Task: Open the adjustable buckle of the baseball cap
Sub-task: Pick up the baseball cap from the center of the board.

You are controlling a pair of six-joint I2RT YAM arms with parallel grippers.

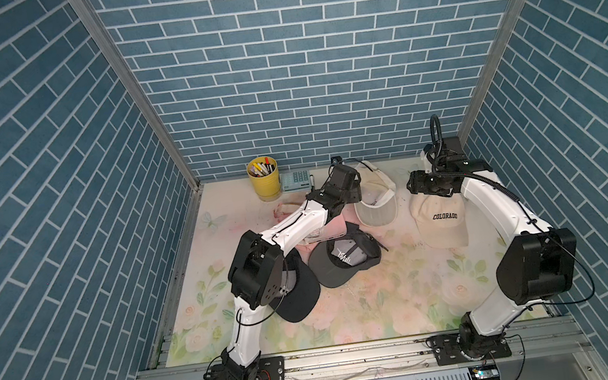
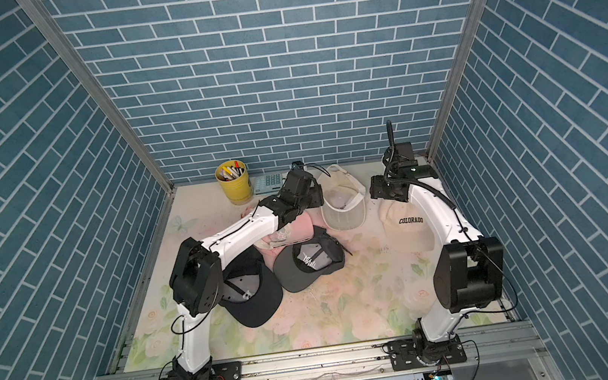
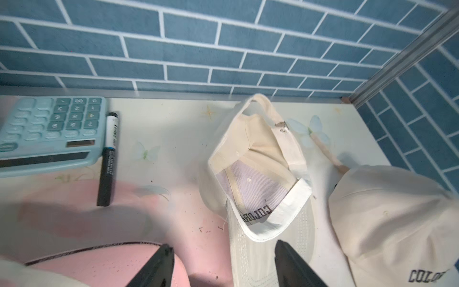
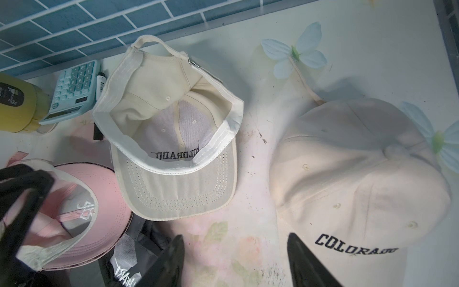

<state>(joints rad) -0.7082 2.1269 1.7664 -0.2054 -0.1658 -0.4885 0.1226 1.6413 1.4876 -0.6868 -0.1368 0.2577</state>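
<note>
Cream upturned cap (image 4: 159,99); cream lettered cap (image 4: 347,174), lettering perhaps navy; pink cap (image 4: 106,186); yellow cup (image 1: 265,186); floral tabletop (image 1: 386,291); blue-brick walls (image 1: 298,61).

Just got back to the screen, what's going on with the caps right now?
Neither arm holds anything yet. The left gripper hovers, jaws apart, near the brim of the upturned cream cap, beside the pink cap. The right gripper, also open, hangs between that cap and the upright Colorado cap. The metal buckle on the upturned cap's back strap sits untouched.
</note>
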